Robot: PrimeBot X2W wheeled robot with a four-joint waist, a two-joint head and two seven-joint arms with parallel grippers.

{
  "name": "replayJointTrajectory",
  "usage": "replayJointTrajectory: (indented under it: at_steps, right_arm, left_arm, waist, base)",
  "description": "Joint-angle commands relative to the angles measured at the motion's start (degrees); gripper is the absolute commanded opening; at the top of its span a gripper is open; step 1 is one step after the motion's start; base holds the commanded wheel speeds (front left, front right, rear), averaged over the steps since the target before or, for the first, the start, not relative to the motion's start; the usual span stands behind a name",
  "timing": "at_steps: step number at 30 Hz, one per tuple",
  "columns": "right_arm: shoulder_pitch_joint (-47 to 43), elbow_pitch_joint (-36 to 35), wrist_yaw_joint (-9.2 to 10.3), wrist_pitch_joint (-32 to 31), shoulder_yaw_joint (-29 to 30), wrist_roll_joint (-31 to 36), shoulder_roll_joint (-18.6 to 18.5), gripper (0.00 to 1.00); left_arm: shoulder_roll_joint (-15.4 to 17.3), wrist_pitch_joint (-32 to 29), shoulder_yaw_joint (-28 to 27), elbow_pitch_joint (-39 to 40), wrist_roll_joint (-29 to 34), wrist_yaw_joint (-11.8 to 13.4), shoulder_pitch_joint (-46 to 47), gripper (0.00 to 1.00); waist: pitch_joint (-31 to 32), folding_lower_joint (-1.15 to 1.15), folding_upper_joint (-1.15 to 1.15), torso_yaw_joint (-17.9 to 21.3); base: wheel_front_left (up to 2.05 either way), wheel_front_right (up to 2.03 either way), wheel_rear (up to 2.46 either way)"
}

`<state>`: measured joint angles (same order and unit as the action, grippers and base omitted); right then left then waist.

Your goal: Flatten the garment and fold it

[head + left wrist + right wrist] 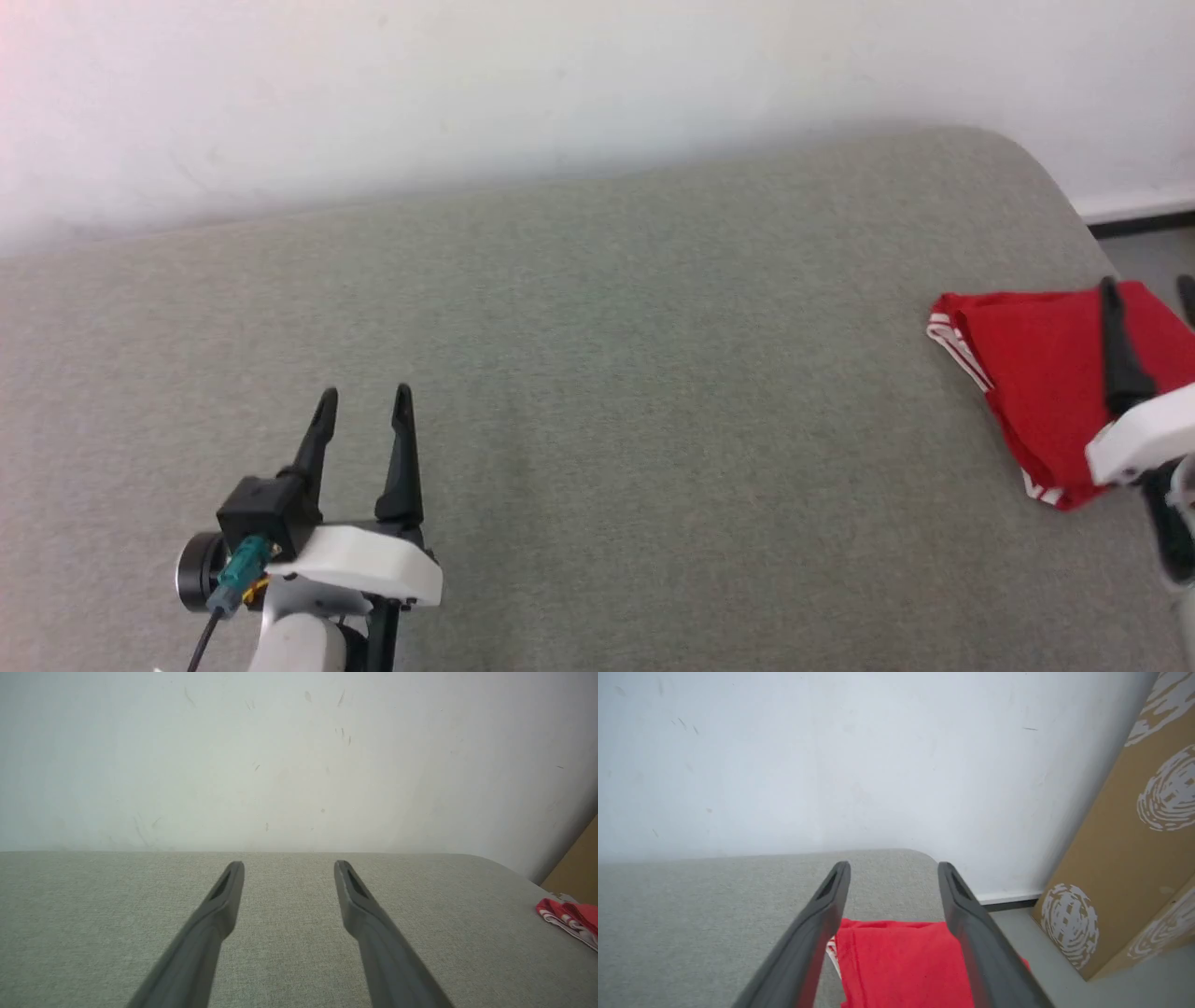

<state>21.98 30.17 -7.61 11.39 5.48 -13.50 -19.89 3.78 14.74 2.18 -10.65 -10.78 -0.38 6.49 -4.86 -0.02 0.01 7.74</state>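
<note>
The left hand [364, 397] is showing at the lower left of the grey padded bench [653, 373], with its two dark fingers pointing toward the white wall [467, 84]. The fingers are standing wide apart and are gripping nothing. In the left wrist view only bare grey cloth is lying between and beneath them.

The middle of the bench is lying bare.

Further right, the red shirt [1036, 373] is lying in a compact folded bundle near the bench's right end, close to the rounded far corner. A red-and-white striped trim is running along its left edge.

The right hand [1146, 285] is reaching in from the right edge, directly over the shirt. Its fingers are also spread wide and are clamping nothing. In the right wrist view the red cloth is showing between and below the two fingers. Whether the fingers are touching the cloth cannot be told.

Beyond the bench's right end, a brown cardboard box [1134, 858] with white swirl prints is standing on the grey floor [1064, 952] beside the wall.
</note>
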Motion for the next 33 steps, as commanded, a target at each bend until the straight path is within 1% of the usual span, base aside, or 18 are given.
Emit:
replayJointTrajectory:
  at_steps: [1, 4, 7, 10, 12, 15, 20, 24, 33]
  right_arm:
    - [-2.64, -3.91, 0.12, 0.47, 0.64, 0.44, 2.07, 1.0]
    - [-8.46, -13.42, 0.12, -0.28, 1.56, 1.99, 6.11, 1.0]
    - [-13.31, -21.34, 0.12, -1.72, 1.43, 3.22, 10.02, 1.0]
    - [-17.01, -26.97, 0.12, -2.7, 0.84, 4.61, 13.26, 1.0]
    - [-18.83, -28.87, 0.12, -3.1, 0.17, 5.1, 14.45, 1.0]
    - [-20.83, -30.15, 0.12, -3.22, -0.91, 5.59, 15.68, 1.0]
    - [-22.93, -30.08, 0.12, -3.52, -3.05, 6.02, 16.7, 1.0]
    - [-23.65, -29.44, 0.12, -3.95, -4.52, 6.11, 16.94, 1.0]
    - [-23.58, -28.24, 0.12, -4.27, -5.63, 4.7, 17.0, 1.0]
  left_arm:
    - [-0.14, 0.24, 0.15, -0.43, -0.54, 0.12, -0.98, 1.0]
    - [-0.21, 0.25, 0.45, -0.74, -0.75, 0.03, -1.39, 1.0]
    - [-0.29, 0.25, 0.54, -0.6, -0.91, -0.02, -1.54, 1.0]
    - [-0.36, 0.25, 0.72, -0.6, -1.0, -0.24, -1.84, 1.0]
    - [-0.41, 0.25, 0.88, -0.59, -0.99, -0.37, -2.1, 1.0]
    - [-0.5, 0.25, 1.12, -0.74, -1.01, -0.53, -2.67, 1.0]
    - [-0.62, 0.26, 1.38, -0.95, -1.21, -0.62, -3.73, 1.0]
    - [-0.7, 0.26, 1.57, -1.05, -1.29, -0.58, -4.29, 1.0]
    - [-0.8, 0.26, 1.42, -0.77, -1.6, -0.23, -4.49, 1.0]
  waist:
    - [3.22, 0.02, -0.01, -3.45]
    - [3.79, 0.02, -0.01, -4.78]
    - [4.16, 0.02, -0.01, -5.87]
    - [4.59, 0.02, -0.01, -6.72]
    - [4.89, 0.02, -0.01, -7.19]
    - [5.32, 0.02, -0.01, -7.65]
    - [5.79, 0.02, -0.01, -7.94]
    - [5.92, 0.02, -0.01, -7.98]
    - [5.64, 0.02, -0.01, -7.99]
  base:
    - [0.0, 0.0, 0.0]
    - [0.0, 0.0, 0.0]
    - [0.0, 0.0, 0.0]
    - [0.0, 0.0, 0.0]
    - [0.0, 0.0, 0.0]
    - [0.0, 0.0, 0.0]
    - [0.0, 0.0, 0.0]
    - [0.0, 0.0, 0.0]
    - [0.0, 0.0, 0.0]
